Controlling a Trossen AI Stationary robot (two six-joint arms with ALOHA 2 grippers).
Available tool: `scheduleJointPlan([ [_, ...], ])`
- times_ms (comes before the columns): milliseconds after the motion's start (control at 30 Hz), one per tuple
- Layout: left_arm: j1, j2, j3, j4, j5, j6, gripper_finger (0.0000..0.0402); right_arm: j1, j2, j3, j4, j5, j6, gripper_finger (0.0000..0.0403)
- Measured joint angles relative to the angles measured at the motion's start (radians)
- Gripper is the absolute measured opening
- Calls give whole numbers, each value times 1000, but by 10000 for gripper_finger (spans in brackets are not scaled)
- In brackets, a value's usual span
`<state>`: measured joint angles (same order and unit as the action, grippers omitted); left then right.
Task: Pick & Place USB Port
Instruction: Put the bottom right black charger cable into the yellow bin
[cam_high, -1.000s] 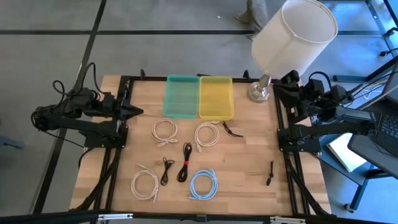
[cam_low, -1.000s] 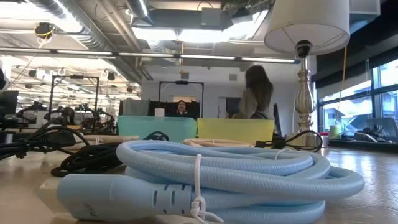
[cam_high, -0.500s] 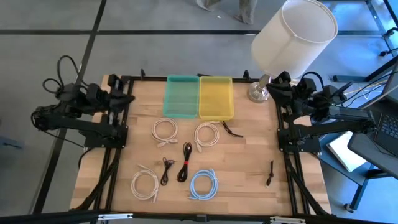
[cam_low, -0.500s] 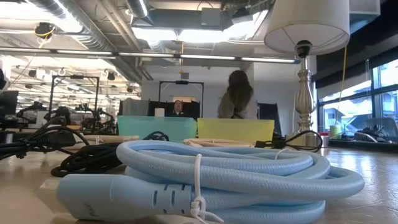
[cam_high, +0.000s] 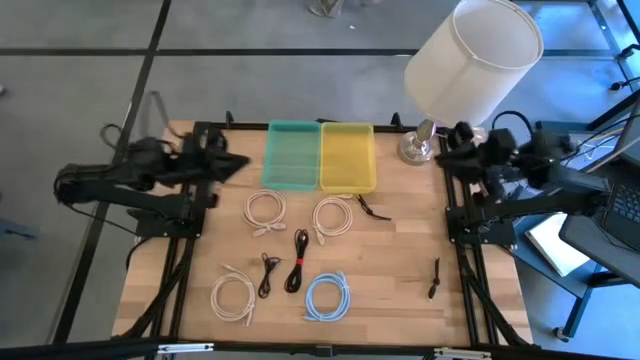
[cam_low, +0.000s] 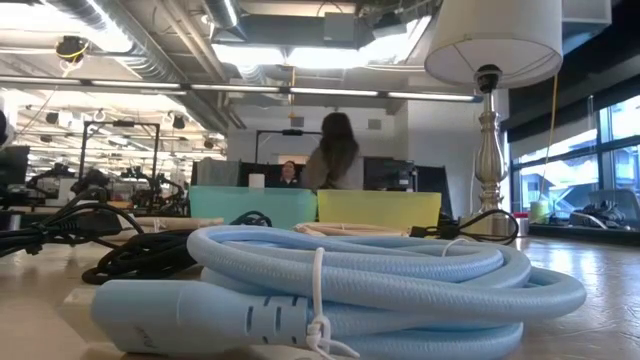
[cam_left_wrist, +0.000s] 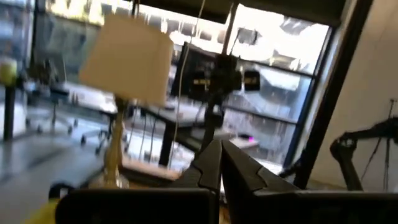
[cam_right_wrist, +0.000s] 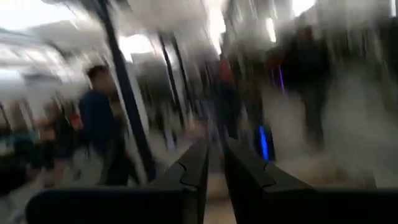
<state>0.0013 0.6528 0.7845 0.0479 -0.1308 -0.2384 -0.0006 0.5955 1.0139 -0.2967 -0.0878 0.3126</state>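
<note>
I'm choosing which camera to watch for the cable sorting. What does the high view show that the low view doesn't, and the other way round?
Only the high view shows both arms, the left gripper shut near the table's left edge and the right gripper by the lamp base, plus the three white cable coils, such as the one at, and a small black cable lying alone. Only the low view shows the room behind, with a person standing beyond the bins. Both show the teal bin, yellow bin, lamp, and blue cable.

Left pincer (cam_high: 238, 163) closed (empty), right pincer (cam_high: 447, 139) slightly parted, both raised
</note>
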Motion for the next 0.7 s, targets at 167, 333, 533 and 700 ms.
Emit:
scheduleJointPlan([
  [167, 0, 111, 0, -28, -9, -129, 4, 0, 44, 192, -587, 13, 244, 55],
  [333, 0, 183, 0, -221, 57, -327, 4, 2, 75, 192, -894, -61, 408, 55],
  [533, -22, 219, 0, -423, 292, -552, 4, 100, 89, 1, -804, -204, 661, 55],
  [700, -171, 207, 0, -491, 281, -578, 3, 296, 163, -180, -439, -200, 870, 55],
])
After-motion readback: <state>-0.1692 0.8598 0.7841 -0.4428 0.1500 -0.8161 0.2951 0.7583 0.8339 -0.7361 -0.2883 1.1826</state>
